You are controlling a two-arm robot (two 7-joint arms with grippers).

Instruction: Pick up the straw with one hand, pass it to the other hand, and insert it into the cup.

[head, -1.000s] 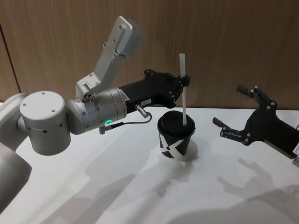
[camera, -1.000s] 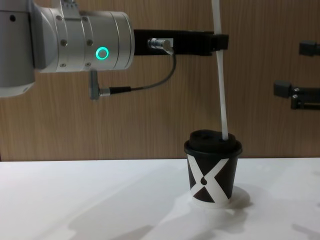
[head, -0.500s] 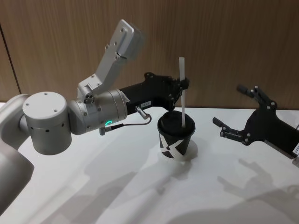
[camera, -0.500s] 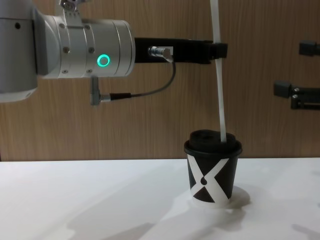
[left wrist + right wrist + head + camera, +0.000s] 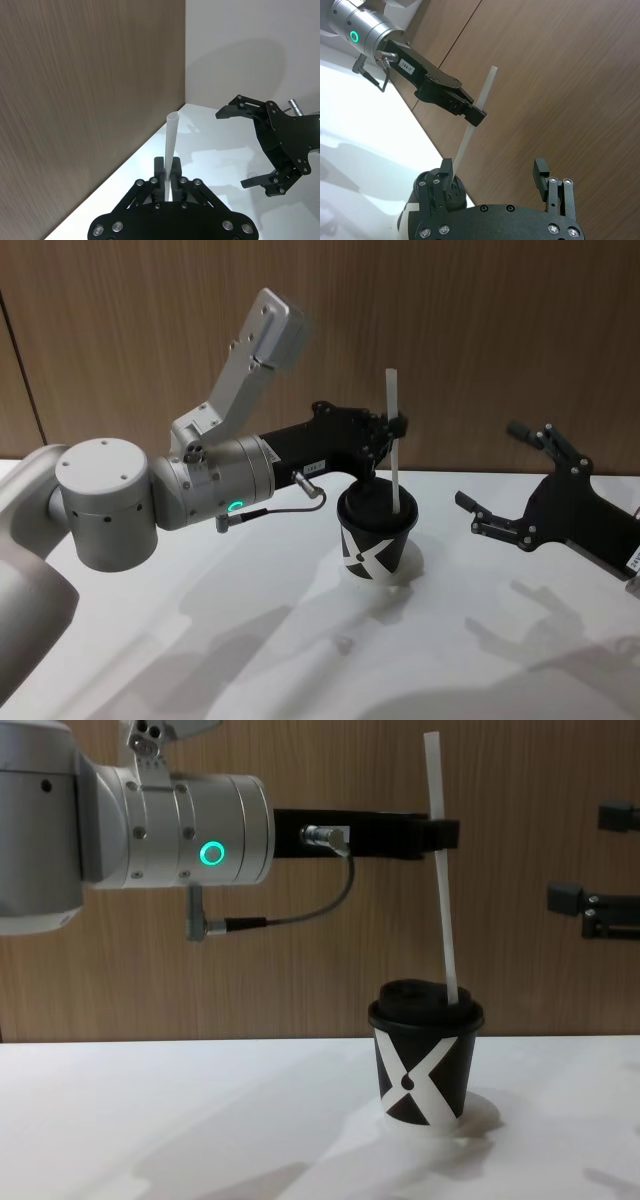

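The white straw [image 5: 395,465] stands nearly upright, and its lower end meets the black domed lid of the cup [image 5: 375,540]. My left gripper [image 5: 397,427], long and black with a silver wrist and a green ring, is shut on the straw's upper part, a little below its top. Seen from the chest, the straw [image 5: 445,920] rises from the cup [image 5: 425,1065] up to the left gripper [image 5: 440,833]. My right gripper [image 5: 487,463], small and black, hangs open to the right of the cup with nothing in it. The left wrist view has the straw [image 5: 170,150] between its fingers.
The cup stands on a white table [image 5: 250,640] in front of a brown wooden wall [image 5: 480,330]. The left arm's silver body [image 5: 150,500] stretches across the table's left half, above the surface.
My left gripper has come down a little with the straw, so the straw's top now sits lower. The right gripper has not moved.
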